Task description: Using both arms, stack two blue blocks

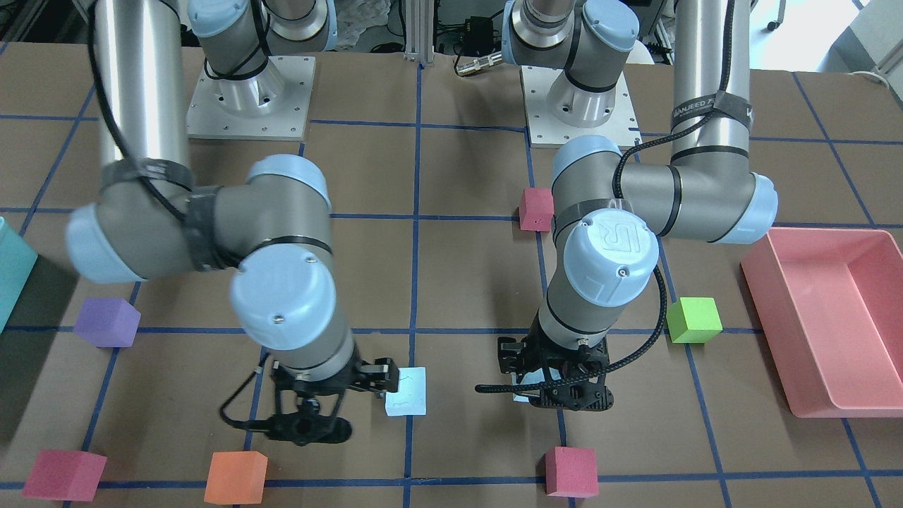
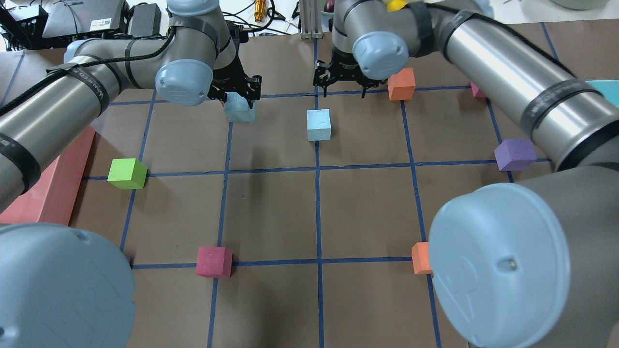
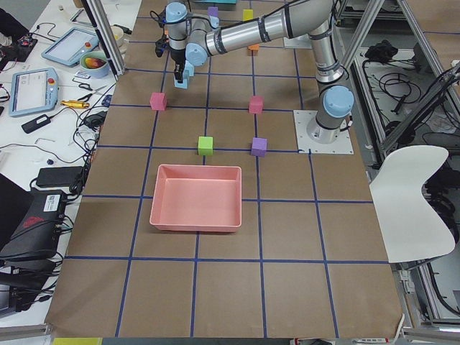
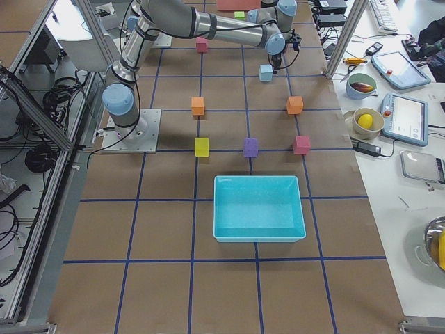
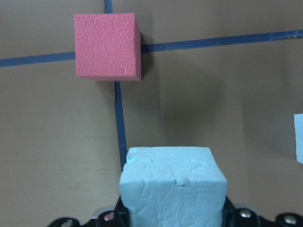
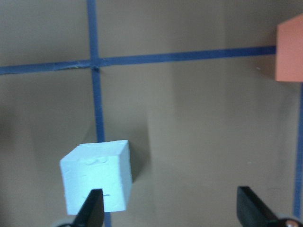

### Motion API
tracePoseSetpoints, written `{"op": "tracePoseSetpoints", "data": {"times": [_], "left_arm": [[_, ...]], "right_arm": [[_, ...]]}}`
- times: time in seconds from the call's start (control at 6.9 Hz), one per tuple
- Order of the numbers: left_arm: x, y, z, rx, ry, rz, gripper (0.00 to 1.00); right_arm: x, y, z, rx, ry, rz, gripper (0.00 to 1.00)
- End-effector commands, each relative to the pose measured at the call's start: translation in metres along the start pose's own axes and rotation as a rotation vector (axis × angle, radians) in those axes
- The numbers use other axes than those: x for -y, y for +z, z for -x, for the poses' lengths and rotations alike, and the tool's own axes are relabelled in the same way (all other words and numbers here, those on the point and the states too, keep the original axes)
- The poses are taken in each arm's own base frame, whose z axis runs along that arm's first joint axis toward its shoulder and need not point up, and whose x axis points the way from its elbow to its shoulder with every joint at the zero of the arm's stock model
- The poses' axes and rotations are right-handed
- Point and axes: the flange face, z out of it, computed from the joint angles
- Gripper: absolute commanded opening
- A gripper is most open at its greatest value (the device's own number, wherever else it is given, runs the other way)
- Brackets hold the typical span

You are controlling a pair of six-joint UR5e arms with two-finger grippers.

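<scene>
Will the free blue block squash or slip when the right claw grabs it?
The free block looks like dimpled foam: probably light, slightly squashy, not slippery. Flat faces, so it should sit steady, not roll. The right claw is open.

Two blue blocks (image 2: 318, 124), two arms (image 2: 72, 96), two bins (image 3: 195, 215) — nine other cubes (image 2: 126, 173)

L gripper (image 2: 238, 99) pointing down, clamped on blue block (image 5: 171, 187); R gripper (image 2: 342, 88) pointing down, jaws wide apart
</scene>
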Motion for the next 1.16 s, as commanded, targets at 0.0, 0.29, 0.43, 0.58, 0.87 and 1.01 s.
{"op": "tracePoseSetpoints", "data": {"times": [0.0, 0.29, 0.43, 0.58, 0.87, 1.01], "left_arm": [[0.014, 0.005, -0.033, -0.012, -0.036, -0.009, 0.16], [0.027, -0.005, -0.086, -0.016, -0.108, 0.004, 0.16], [0.027, -0.001, -0.111, -0.018, -0.121, 0.009, 0.16], [0.023, 0.008, -0.134, -0.016, -0.124, 0.015, 0.15], [0.013, 0.020, -0.159, -0.006, -0.114, 0.031, 0.15], [0.005, 0.020, -0.170, -0.006, -0.091, 0.036, 0.15]], "right_arm": [[-0.021, -0.102, -0.076, -0.002, 0.083, -0.011, 1.00], [-0.056, -0.157, -0.098, -0.002, 0.048, -0.001, 1.00], [-0.082, -0.169, -0.103, -0.017, 0.040, 0.050, 1.00], [-0.093, -0.166, -0.107, -0.022, 0.035, 0.064, 1.00], [-0.109, -0.153, -0.113, -0.050, 0.035, 0.093, 1.00], [-0.124, -0.156, -0.113, -0.051, 0.032, 0.093, 1.00]]}}
